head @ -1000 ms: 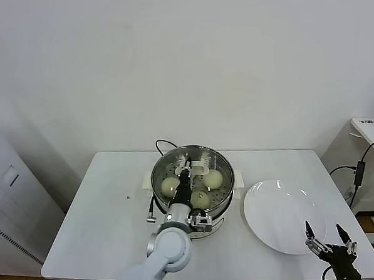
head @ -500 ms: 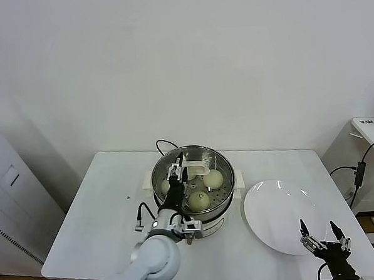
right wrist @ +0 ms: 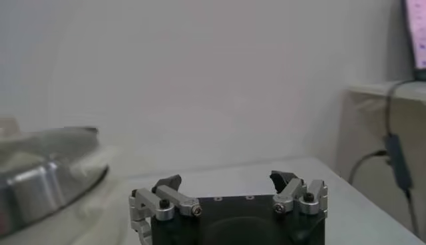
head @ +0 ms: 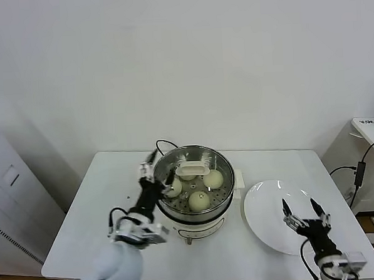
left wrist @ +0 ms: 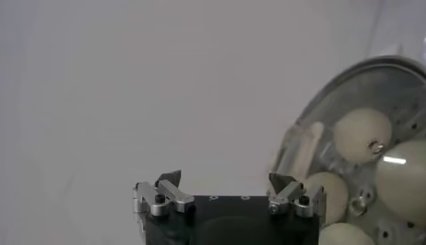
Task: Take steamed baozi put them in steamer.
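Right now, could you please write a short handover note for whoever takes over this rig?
Left gripper: open, empty, at the steamer's left rim.
Right gripper: open, empty, over the near edge of the plate.
Baozi: four visible in the steamer basket in the left wrist view; none on the plate.
Done: loading looks finished.
Left: seemingly nothing but parking both arms.

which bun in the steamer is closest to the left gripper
The bun at the steamer's left edge, right beside the open left gripper; the other buns sit farther right.
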